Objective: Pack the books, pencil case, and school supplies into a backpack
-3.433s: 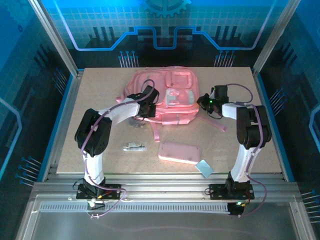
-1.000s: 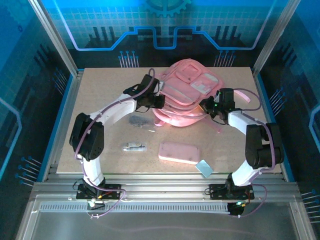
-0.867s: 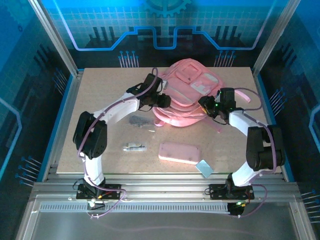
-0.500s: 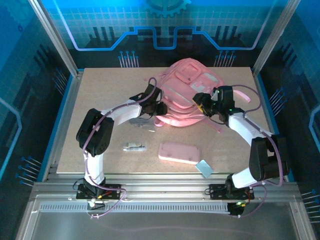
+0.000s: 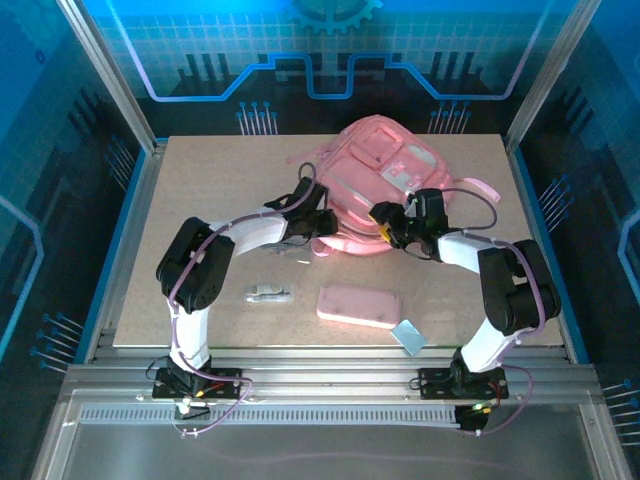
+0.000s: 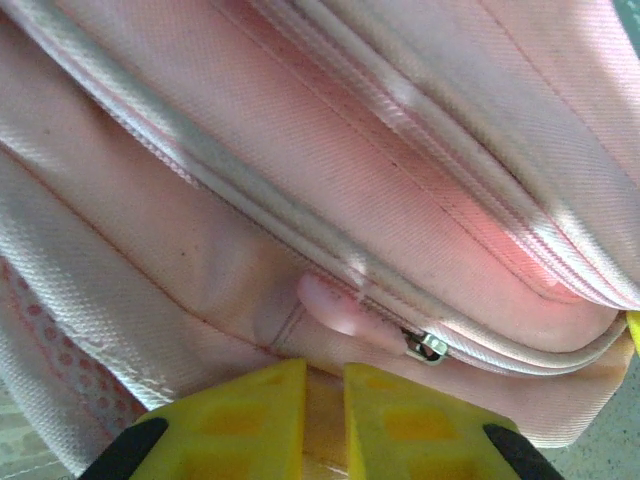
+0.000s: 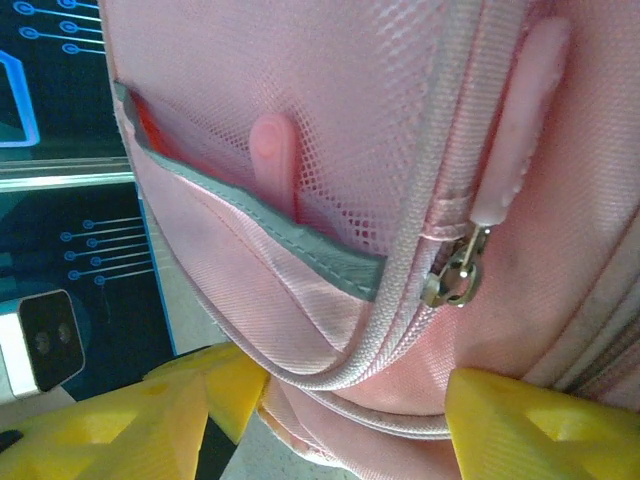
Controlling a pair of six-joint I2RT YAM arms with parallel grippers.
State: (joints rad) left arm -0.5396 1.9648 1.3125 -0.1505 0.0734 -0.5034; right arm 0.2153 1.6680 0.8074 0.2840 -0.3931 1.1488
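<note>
Fabric of the large soft pink backpack (image 5: 390, 170) looks woven, seamed with zips; we see left gripper (image 6: 322, 405) slightly open at its edge, right gripper (image 7: 350, 420) spread wide

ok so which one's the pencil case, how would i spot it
From the big pink backpack, come toward the near edge of the table. The pencil case lies flat between a small silver stick and a pale blue rectangle; unlike them it is pink, oblong and rounded.
</note>
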